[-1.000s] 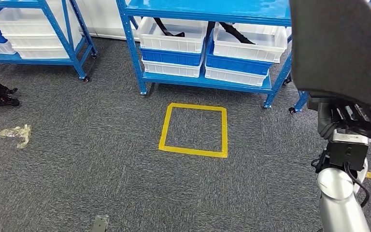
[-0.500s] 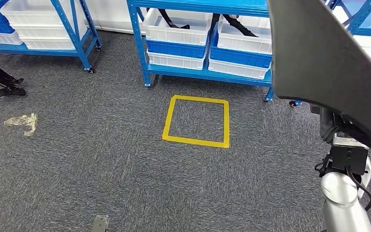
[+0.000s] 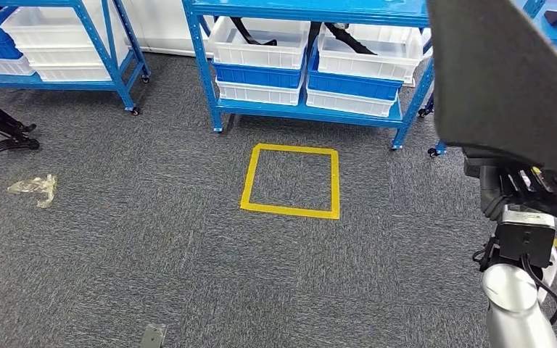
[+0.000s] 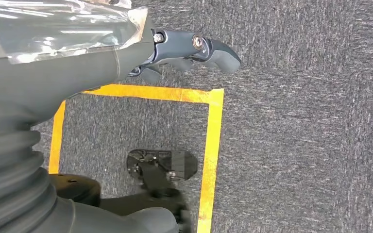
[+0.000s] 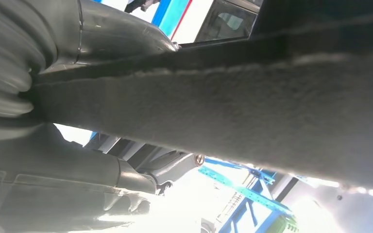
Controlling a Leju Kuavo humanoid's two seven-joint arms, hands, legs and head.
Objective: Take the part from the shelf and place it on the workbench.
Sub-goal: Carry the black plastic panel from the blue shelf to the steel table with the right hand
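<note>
Gripping grey felt part [image 3: 508, 80] w/ right hand [image 3: 526, 181].

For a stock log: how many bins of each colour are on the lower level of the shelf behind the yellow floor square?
White bins: 4
Blue bins: 2
Total: 6

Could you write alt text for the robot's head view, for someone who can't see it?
The robot's right hand holds a large dark grey part up at the right. Beyond, grey carpet bears a yellow tape square before a blue shelf of white and blue bins.
</note>
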